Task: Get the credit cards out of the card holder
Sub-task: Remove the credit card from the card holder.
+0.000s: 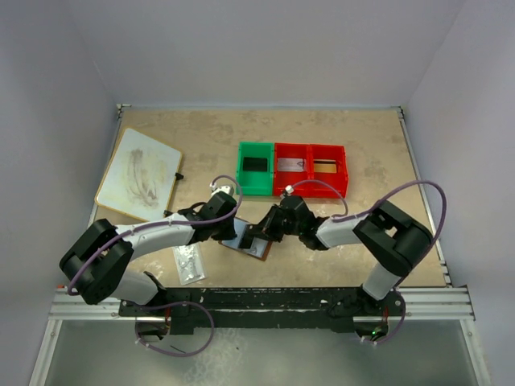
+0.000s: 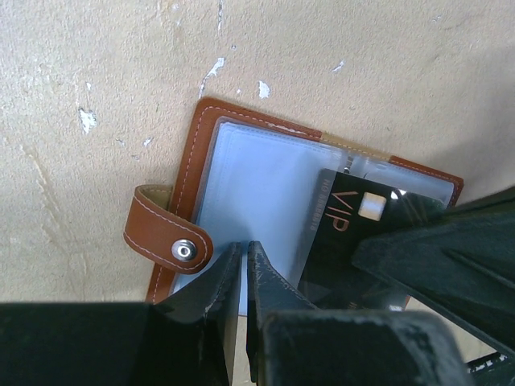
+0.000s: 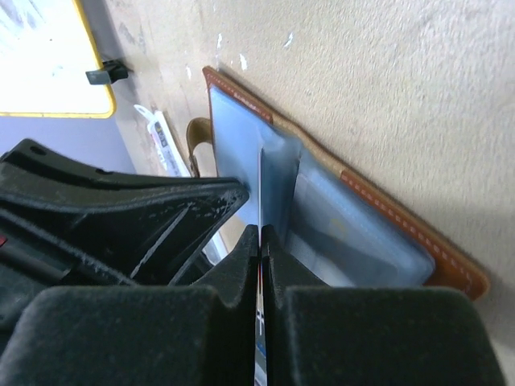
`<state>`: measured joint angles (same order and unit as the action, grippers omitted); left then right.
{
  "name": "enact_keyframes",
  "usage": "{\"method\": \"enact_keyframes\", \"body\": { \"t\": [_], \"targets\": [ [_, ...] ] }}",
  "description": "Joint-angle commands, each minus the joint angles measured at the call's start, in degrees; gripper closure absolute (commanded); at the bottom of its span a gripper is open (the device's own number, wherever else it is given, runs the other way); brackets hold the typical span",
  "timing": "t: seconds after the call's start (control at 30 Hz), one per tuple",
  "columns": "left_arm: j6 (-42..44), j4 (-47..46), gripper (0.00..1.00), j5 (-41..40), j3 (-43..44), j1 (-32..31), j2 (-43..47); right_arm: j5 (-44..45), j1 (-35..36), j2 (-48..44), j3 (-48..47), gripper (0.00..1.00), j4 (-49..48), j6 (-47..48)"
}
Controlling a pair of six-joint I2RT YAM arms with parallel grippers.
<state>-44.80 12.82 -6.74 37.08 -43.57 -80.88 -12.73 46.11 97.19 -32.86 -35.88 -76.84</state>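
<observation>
**Card holder** [image 1: 259,252] lying open and flat on the table [image 1: 370,137], mid-scene in the top view, toward 6 o'clock from the green bin [image 1: 256,185]; long axis of the spread running roughly 10 to 4 o'clock; snap tab [image 2: 165,237] pointing to 9 o'clock in the left wrist view.

**Left gripper** [image 2: 244,251] reaching in from 9 o'clock, jaws drawn together on nothing, tips planted on the bluish pocket [image 2: 257,185]; judged a hold-down, to stop the leather lifting.

**Right gripper** [image 3: 260,235] entering from 3 o'clock, clamped on one credit card [image 2: 342,229], dark-faced with "VIP" lettering; pinched at its edge, presumably to slide it clear of the pocket mouth.

**Card in hand** partly out, seen edge-on along 12 to 6 in the right wrist view, tipped up off the pocket; long axis not readable, much of it hidden behind the fingers; second card not made out.
</observation>
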Motion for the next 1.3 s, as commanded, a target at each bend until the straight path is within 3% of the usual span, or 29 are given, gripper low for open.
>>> {"method": "enact_keyframes", "body": {
  "t": [0.0,0.23,0.57,0.87,1.27],
  "targets": [
    [0.3,3.5,0.95,-3.1,0.6,-0.1,0.7,2.1,0.2,-7.1,1.4,1.0,5.6,2.3],
    [0.6,4.9,0.88,-5.7,2.1,0.0,6.2,5.2,0.1,-15.7,2.9,1.0,9.3,5.1],
    [0.9,10.3,0.61,-15.9,4.8,0.0,16.7,13.1,0.1,-23.8,0.7,1.0,11.0,15.1],
    [1.8,16.9,0.37,-27.0,8.5,0.0,22.7,21.6,0.2,-31.1,0.1,1.0,8.7,32.5],
    [8.4,28.9,0.31,-41.6,17.9,0.6,22.0,20.9,0.2,-31.8,-4.6,1.0,8.7,62.0]
  ]
}}
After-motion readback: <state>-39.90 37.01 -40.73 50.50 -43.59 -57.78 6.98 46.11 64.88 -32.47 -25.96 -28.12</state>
